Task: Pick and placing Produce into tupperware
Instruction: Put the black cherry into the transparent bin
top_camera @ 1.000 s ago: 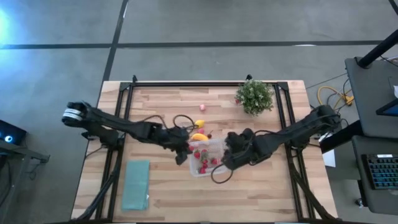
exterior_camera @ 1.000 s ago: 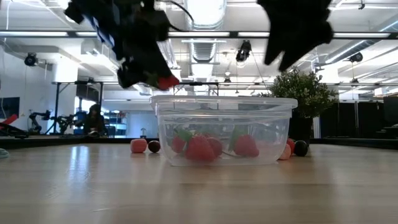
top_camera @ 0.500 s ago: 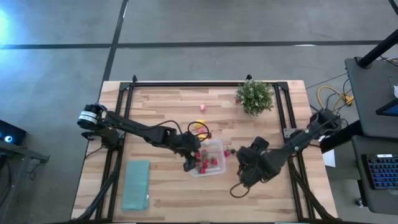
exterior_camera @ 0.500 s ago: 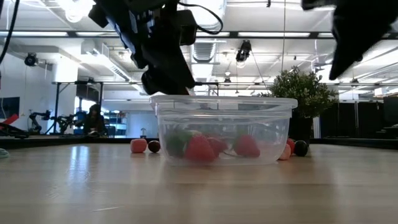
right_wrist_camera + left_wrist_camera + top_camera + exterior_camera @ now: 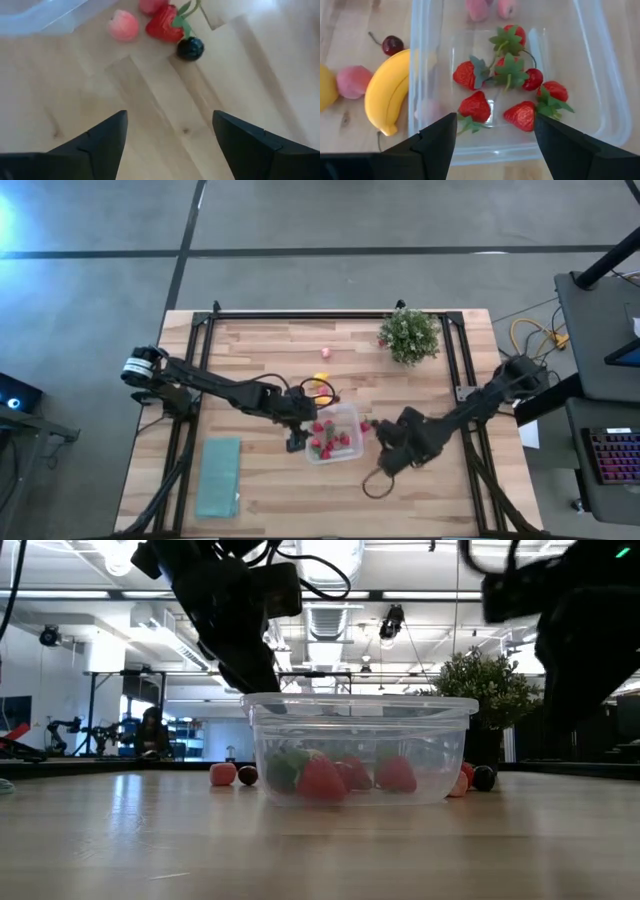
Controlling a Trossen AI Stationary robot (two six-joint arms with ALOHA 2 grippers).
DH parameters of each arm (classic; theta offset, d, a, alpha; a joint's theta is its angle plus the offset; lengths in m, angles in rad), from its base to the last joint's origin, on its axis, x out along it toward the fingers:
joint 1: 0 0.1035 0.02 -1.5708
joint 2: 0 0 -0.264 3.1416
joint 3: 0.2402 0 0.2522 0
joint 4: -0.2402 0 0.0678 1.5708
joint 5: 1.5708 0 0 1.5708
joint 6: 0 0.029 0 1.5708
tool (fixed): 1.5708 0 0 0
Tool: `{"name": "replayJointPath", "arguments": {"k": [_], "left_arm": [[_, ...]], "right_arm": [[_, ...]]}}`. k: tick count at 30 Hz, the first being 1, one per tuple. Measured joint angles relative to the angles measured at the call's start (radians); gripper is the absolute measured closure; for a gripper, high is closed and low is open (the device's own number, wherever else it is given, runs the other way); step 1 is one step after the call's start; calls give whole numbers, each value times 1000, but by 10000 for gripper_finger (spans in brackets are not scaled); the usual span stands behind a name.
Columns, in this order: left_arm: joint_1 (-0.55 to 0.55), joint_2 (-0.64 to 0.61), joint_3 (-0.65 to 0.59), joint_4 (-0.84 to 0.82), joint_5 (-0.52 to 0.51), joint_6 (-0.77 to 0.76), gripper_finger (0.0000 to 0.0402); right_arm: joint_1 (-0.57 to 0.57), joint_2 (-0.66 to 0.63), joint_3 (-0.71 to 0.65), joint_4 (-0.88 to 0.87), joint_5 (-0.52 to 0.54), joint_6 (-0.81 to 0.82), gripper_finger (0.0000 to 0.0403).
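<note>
The clear tupperware (image 5: pixel 331 459) stands mid-table with several red strawberries (image 5: pixel 475 106) lying on its bottom. My left gripper (image 5: pixel 495 120) hangs open over the box's left rim (image 5: pixel 297 442), with nothing between its fingers. Outside that rim a yellow banana (image 5: pixel 387 95), a lemon (image 5: pixel 325 87), a pink piece (image 5: pixel 352 81) and a cherry (image 5: pixel 392 44) rest on the wood. My right gripper (image 5: pixel 169 117) is open above bare table just right of the box (image 5: pixel 383 460). Beyond it lie a pink piece (image 5: pixel 123 25), a strawberry (image 5: pixel 162 27) and a dark cherry (image 5: pixel 190 48).
A green potted plant (image 5: pixel 408 335) stands at the far right. A flat teal rectangle (image 5: pixel 218 477) lies at the near left. One small pink piece (image 5: pixel 324 352) sits alone toward the far edge. Black rails (image 5: pixel 200 370) run along the table's left and right sides.
My left gripper has carried a red strawberry over the tupperware's left rim and opened; the strawberry is gone from its fingers. My right gripper has drawn away from over the box toward the table's right and near edge.
</note>
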Motion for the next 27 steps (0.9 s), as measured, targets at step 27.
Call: {"name": "replayJointPath", "arguments": {"k": [27], "left_arm": [[42,-83,-8,-66,-56,51,152]], "right_arm": [[-275,5,-83,224,-196,-661,139]]}}
